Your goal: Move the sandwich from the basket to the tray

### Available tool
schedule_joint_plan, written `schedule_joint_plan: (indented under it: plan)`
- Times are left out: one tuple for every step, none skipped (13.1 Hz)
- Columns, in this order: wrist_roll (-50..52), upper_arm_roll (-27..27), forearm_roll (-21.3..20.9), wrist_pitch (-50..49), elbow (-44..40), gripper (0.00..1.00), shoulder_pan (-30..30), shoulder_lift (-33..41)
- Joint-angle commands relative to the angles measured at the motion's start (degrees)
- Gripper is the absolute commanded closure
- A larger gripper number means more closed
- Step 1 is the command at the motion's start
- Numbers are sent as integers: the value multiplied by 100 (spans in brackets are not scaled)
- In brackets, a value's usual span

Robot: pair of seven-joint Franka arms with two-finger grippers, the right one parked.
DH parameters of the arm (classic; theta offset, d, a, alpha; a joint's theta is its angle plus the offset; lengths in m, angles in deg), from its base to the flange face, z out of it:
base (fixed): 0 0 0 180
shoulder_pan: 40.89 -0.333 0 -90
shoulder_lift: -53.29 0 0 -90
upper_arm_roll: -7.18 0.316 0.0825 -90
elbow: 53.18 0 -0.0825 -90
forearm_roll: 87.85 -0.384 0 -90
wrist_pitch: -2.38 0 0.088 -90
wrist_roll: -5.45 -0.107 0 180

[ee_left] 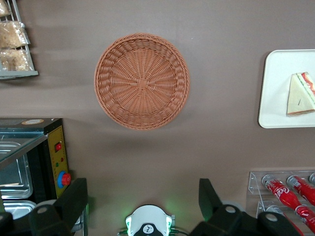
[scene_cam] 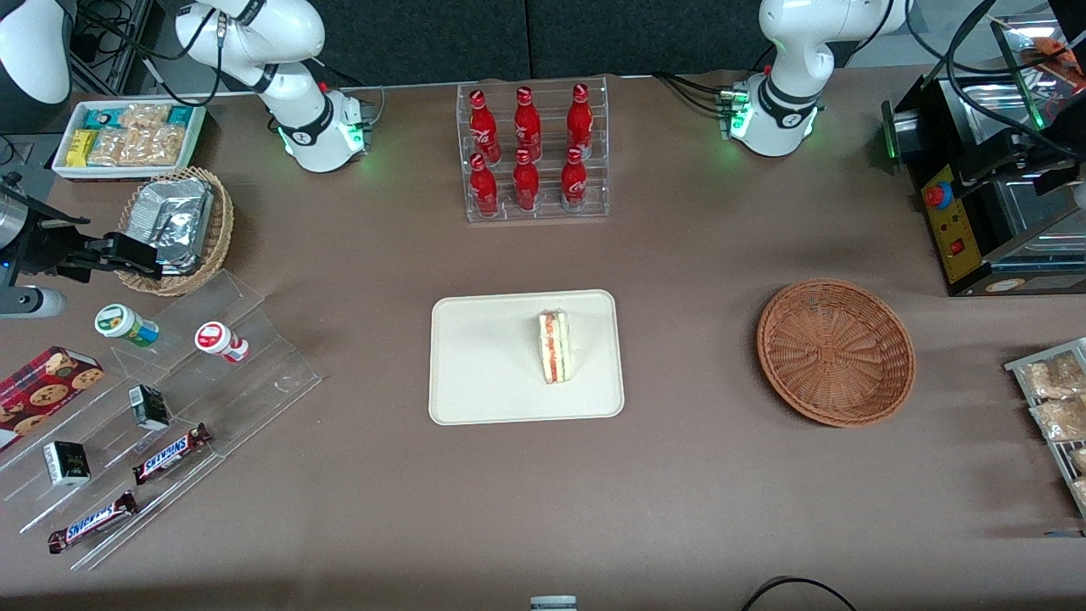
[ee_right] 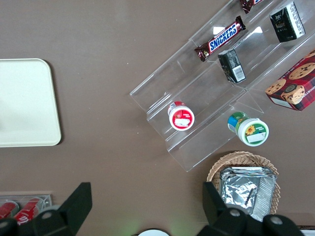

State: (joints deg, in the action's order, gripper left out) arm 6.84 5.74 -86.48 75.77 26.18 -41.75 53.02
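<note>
The sandwich (scene_cam: 556,346) (ee_left: 301,94), a pale bread wedge with a red and green stripe, lies on the cream tray (scene_cam: 484,373) (ee_left: 278,105) at the table's middle. The reddish-brown wicker basket (scene_cam: 836,352) (ee_left: 141,81) sits beside the tray, toward the working arm's end, with nothing in it. In the left wrist view my gripper (ee_left: 142,196) hangs high over the table near its own arm's base (scene_cam: 776,114), farther from the front camera than the basket. It is open wide and holds nothing. The front view shows the gripper.
A clear rack of red bottles (scene_cam: 533,153) stands farther back than the tray. A black oven-like machine (scene_cam: 984,195) and a wire rack of snack packets (scene_cam: 1056,399) flank the basket. Acrylic shelves with snacks (scene_cam: 170,407), a foil-filled tan basket (scene_cam: 174,229) and a white bin (scene_cam: 127,136) occupy the parked arm's end.
</note>
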Motion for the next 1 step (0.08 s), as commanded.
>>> schedule_joint_plan:
  plan:
    - [-51, 56, 21, -18, 18, 0, 165, 18]
